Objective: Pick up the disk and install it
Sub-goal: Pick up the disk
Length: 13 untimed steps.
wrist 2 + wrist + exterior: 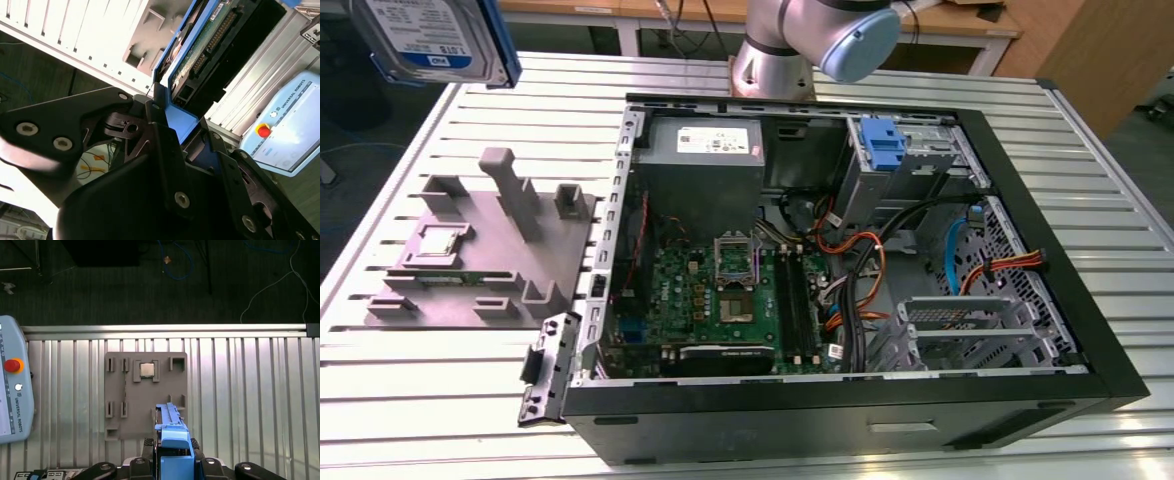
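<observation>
**Gripper [172, 449] holds the disk [434, 40] up high**

Both wrist views show the gripper's two black fingers [162, 145] shut tight on the disk's bright blue frame, one on each side. The disk stands on its edge in the gripper. It hangs in the air over one edge of the grey block [480, 250] and does not touch it. In the exterior view, the disk is up past the far end of the grey block, and its blue-and-white label faces the camera.

The grey block lies flat on the ribbed metal surface [427, 400]. A small square chip [146, 370] sits in a slot on the grey block. An open computer case [854, 420] lies just beside the grey block, on the exterior view's right. A control pad [12, 390] with a red button lies on the surface, apart from the grey block.
</observation>
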{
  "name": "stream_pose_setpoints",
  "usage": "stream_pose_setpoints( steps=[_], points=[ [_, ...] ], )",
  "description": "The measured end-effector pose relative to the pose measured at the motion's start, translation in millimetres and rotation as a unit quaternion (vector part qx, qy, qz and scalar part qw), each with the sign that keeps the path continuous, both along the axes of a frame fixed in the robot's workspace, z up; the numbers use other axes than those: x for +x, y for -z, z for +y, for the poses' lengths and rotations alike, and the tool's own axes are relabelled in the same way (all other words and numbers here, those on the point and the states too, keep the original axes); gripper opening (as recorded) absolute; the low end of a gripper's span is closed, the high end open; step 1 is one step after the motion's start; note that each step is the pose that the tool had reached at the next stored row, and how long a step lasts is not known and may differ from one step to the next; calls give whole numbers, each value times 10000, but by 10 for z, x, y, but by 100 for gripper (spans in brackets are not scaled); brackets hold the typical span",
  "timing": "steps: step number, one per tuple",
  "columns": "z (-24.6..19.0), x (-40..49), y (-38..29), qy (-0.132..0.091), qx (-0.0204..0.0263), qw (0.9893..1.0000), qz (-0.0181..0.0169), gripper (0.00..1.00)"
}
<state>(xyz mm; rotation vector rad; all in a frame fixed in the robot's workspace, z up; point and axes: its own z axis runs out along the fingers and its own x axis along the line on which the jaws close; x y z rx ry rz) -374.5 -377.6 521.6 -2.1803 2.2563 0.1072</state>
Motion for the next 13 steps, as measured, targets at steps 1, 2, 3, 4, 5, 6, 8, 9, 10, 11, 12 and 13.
stream_pose_setpoints(
  steps=[1,2,3,4,5,6,8,9,10,11,12,13],
  points=[
    [-11,0,0,0,0,10000,0,36],
    [-20,0,0,0,0,10000,0,36],
    [-24,1,0,0,0,10000,0,36],
    [-24,6,0,0,0,10000,0,36],
    [-25,14,0,0,0,10000,0,36],
    [-25,25,0,0,0,10000,0,36],
    [-25,50,0,0,0,10000,0,36],
    [-25,63,0,0,0,10000,0,36],
    [-25,76,0,0,0,10000,0,36],
    [-25,89,0,0,0,10000,0,36],
    [-25,102,0,-1,0,10000,0,36],
    [-25,113,0,-1,0,10000,0,36]
  ],
)
